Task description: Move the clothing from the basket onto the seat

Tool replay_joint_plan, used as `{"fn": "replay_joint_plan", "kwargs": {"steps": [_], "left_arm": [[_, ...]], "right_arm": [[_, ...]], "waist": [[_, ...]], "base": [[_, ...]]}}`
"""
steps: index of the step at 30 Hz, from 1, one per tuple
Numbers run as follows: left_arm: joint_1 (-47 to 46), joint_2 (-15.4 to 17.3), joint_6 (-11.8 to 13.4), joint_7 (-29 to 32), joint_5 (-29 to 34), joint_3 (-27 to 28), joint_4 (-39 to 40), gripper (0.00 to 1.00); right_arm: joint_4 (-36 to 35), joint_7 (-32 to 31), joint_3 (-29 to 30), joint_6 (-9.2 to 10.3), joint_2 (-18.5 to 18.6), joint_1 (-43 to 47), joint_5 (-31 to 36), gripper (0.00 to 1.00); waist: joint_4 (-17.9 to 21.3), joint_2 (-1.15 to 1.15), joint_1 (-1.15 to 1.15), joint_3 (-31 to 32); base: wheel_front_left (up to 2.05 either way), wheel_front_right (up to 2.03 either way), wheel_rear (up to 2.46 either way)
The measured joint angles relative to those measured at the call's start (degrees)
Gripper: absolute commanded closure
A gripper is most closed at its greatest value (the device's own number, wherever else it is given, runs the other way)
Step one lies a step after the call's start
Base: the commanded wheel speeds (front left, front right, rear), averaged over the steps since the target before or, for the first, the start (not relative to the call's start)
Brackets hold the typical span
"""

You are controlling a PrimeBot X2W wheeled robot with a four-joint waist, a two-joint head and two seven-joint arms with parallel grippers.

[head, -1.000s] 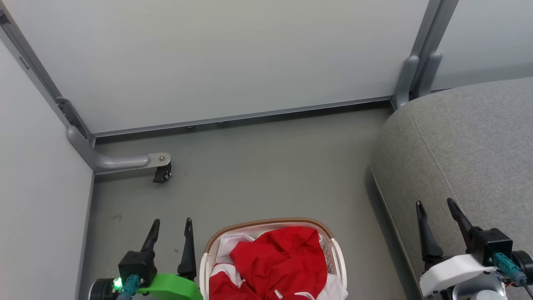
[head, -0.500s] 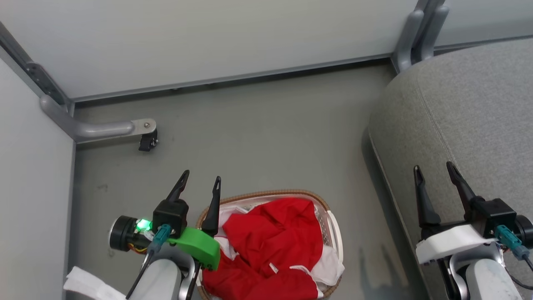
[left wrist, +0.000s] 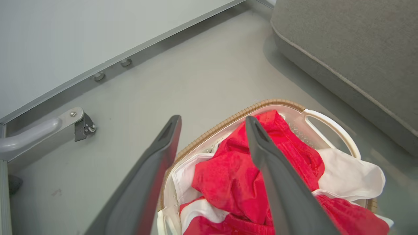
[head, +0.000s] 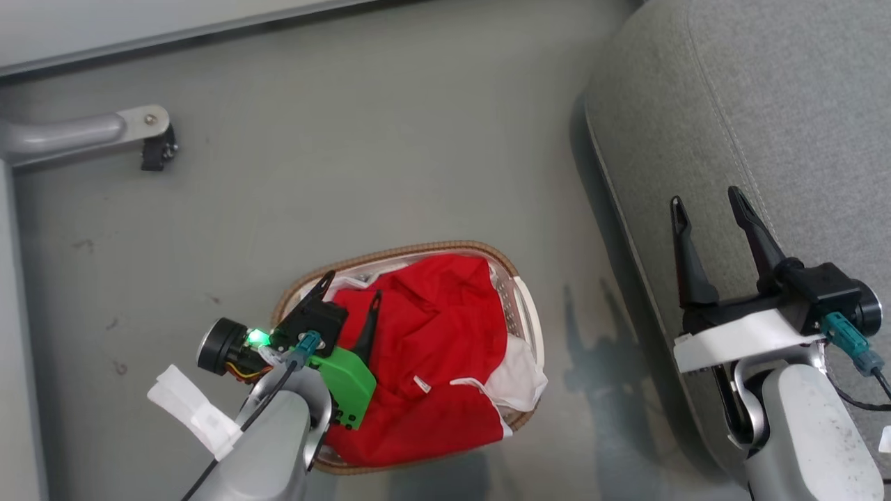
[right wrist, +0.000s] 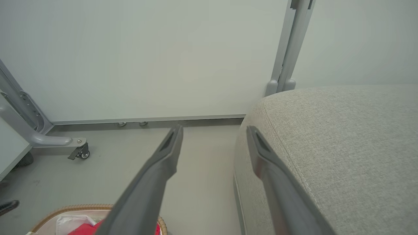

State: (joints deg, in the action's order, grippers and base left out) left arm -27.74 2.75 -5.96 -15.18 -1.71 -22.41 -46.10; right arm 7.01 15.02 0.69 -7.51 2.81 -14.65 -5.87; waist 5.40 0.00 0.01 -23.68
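Grey floor (head: 418, 139); clothing (head: 445, 327) with white tag (head: 420, 383)

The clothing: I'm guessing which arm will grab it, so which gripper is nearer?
Left. The left gripper hangs open over the clothing in the basket; the right gripper is off over the seat.

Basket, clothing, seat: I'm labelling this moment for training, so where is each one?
basket (head: 445, 245), head view, on its brown woven rim.
clothing (head: 438, 327), head view, on the middle of the red fabric.
seat (head: 800, 104), head view, on its bare grey top.
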Motion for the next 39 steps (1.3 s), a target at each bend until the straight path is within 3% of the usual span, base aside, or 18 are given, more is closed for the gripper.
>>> {"fn": "replay_joint_plan", "kwargs": {"steps": [11, 26, 28, 29, 30, 31, 39], "left_arm": [[-8.44, 1.7, -0.54, 0.56, 3.25, -4.0, -16.88, 0.0], [-13.79, 4.15, 0.93, 1.81, 1.67, -3.52, -25.76, 0.0], [-13.79, 4.52, 0.93, 2.54, 1.36, -3.48, -26.3, 0.55], [-13.79, 4.63, 0.94, 2.64, 1.32, -3.52, -26.38, 0.64], [-13.79, 4.85, 0.94, 3.02, 1.32, -3.59, -26.52, 0.87], [-13.79, 4.97, 0.94, 3.08, 1.26, -3.63, -26.62, 1.0], [-13.68, 4.28, 0.62, 2.54, 0.07, -4.11, -27.02, 1.0]], "right_arm": [[-1.68, 0.05, -3.5, 0.0, 0.03, -4.67, -5.11, 0.0], [-3.01, 0.05, -8.2, 0.0, 0.02, -5.81, -9.42, 0.0], [-3.07, 0.05, -8.55, 0.0, 0.02, -5.83, -9.75, 0.0], [-3.08, 0.05, -8.6, 0.0, 0.02, -5.83, -9.76, 0.0], [-3.09, 0.05, -8.75, 0.0, 0.02, -5.83, -9.87, 0.0], [-3.08, 0.05, -8.81, 0.0, 0.01, -5.83, -9.93, 0.0], [-2.13, 0.05, -8.71, 0.0, 0.0, -5.5, -9.83, 0.0]], "waist": [[6.01, 0.0, 0.0, -10.29], [13.8, 0.0, 0.0, -19.85], [14.66, 0.0, 0.0, -20.58], [14.89, 0.0, 0.0, -20.76], [15.34, 0.0, 0.0, -21.08], [15.66, 0.0, 0.0, -21.29], [16.06, 0.0, 0.0, -19.94]], "base": [[0.0, 0.0, 0.0], [0.0, 0.0, 0.0], [0.0, 0.0, 0.0], [0.0, 0.0, 0.0], [0.0, 0.0, 0.0], [0.0, 0.0, 0.0], [0.0, 0.0, 0.0]]}}
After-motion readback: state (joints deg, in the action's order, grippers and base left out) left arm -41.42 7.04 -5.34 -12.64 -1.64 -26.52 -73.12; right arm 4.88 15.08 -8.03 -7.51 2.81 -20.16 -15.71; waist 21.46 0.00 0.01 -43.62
